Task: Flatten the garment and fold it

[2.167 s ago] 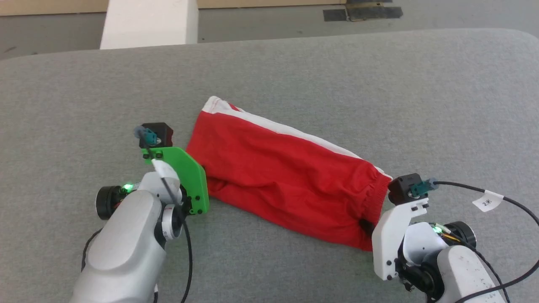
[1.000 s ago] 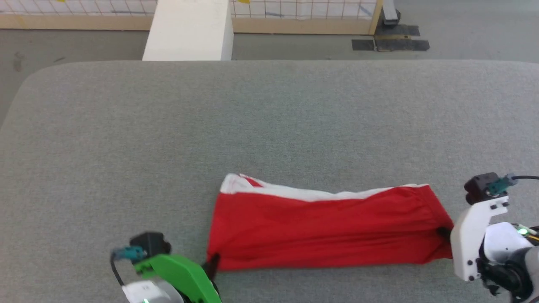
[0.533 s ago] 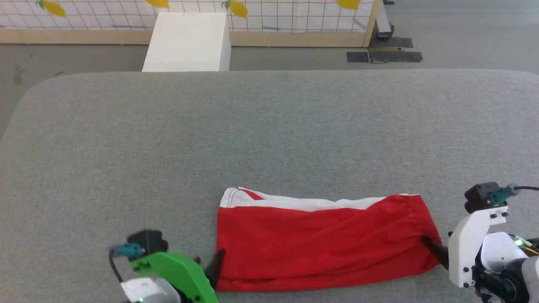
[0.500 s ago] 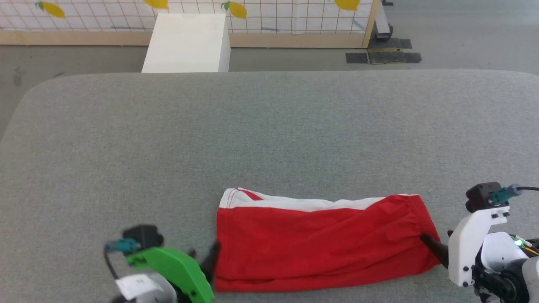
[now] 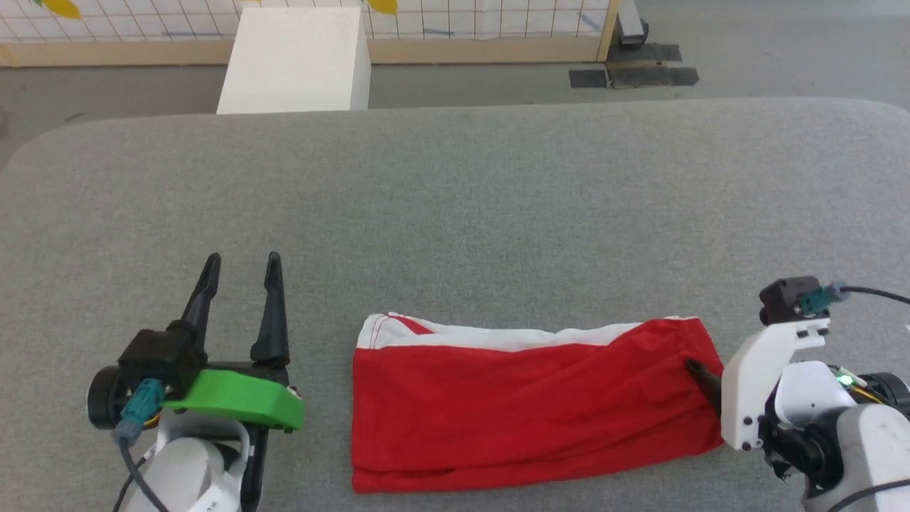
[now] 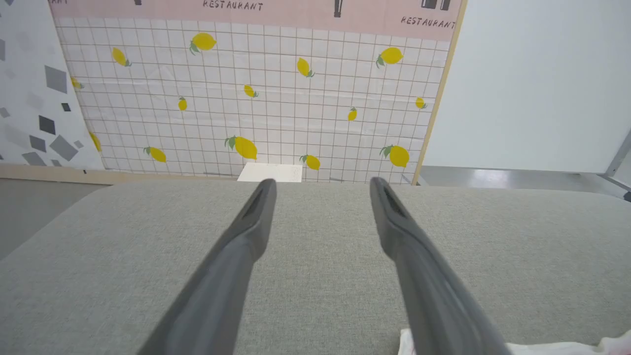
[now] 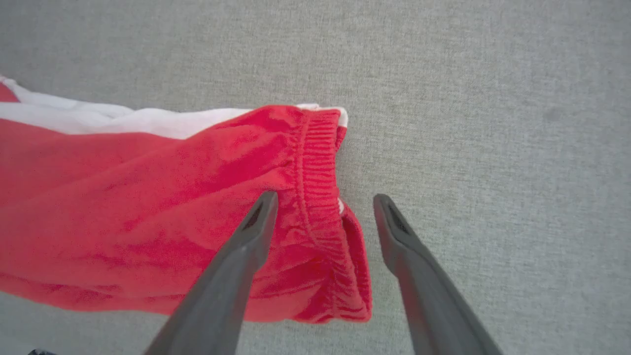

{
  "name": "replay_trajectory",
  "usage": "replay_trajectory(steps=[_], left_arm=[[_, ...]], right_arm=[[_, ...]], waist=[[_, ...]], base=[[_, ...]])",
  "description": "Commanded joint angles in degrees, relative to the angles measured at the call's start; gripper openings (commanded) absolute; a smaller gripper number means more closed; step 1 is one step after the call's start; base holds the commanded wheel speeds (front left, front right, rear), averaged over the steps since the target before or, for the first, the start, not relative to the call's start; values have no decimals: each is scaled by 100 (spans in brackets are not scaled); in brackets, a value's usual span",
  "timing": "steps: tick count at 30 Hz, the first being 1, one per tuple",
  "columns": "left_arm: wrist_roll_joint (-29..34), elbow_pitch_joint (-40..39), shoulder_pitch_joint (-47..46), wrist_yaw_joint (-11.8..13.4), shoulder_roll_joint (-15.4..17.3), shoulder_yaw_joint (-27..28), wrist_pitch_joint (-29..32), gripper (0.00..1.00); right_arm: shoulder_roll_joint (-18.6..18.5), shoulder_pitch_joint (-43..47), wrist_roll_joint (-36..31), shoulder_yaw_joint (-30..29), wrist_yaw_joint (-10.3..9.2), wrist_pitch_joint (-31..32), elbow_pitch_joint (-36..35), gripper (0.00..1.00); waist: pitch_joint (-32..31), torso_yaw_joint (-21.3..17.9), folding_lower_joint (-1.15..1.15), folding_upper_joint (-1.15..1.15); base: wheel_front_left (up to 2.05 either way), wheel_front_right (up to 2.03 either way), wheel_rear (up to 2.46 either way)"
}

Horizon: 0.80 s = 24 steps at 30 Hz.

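At lower centre of frame, the garment (image 5: 533,412) lies doubled lengthwise on the surface (image 5: 455,213). Left gripper (image 5: 243,257): wide open, empty, beside it. Right gripper (image 7: 324,196): open astride the waistband (image 7: 318,162), gripping nothing. Judged next: a crosswise fold, requiring a grasp at one end.

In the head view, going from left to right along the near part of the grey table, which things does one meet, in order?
Left claw, open → red shorts → right claw, open at the waistband end.
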Motion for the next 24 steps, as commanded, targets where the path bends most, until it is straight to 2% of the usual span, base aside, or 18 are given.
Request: replay_trajectory(steps=[1, 7, 8, 10, 13, 17, 20, 21, 24], left_arm=[[104, 42, -145, -54, -79, 19, -43, 100], [407, -21, -88, -274, -511, 429, -55, 100], [450, -32, -55, -319, -557, 499, -55, 100], [513, -57, -2, -394, -642, 630, -55, 100], [603, -99, 81, -487, -746, 800, -56, 100], [710, -166, 132, -610, -862, 1003, -56, 100], [791, -186, 135, -696, -940, 1107, -56, 100], [864, -178, 138, -766, -1018, 1176, -56, 100], [911, -136, 165, -818, -1090, 1218, -56, 100]], right_arm=[[14, -130, -116, 17, -9, 57, 145, 100], [-19, -298, -229, 212, -9, 223, 794, 100], [-26, -305, -172, 230, -9, 238, 855, 45], [-73, -338, -79, 222, -9, 171, 898, 0], [-264, -398, 30, 96, -9, 151, 968, 0], [-721, -571, 36, -357, -9, 137, 1118, 0], [-1089, -719, -131, -793, -9, 81, 1290, 0], [-1301, -803, -419, -1097, -9, 97, 1480, 0], [-1422, -846, -562, -1100, -9, 180, 1554, 0]], waist=[[113, 53, 0, 0], [296, 159, 0, 0], [306, 164, 0, 0], [317, 166, 0, 0], [310, 163, 0, 0], [330, 171, 0, 0], [349, 178, 0, 0], [346, 173, 0, 0], [318, 151, 0, 0]], base=[[0, 0, 0], [0, 0, 0], [0, 0, 0], [0, 0, 0], [0, 0, 0], [0, 0, 0], [0, 0, 0], [0, 0, 0], [0, 0, 0]])
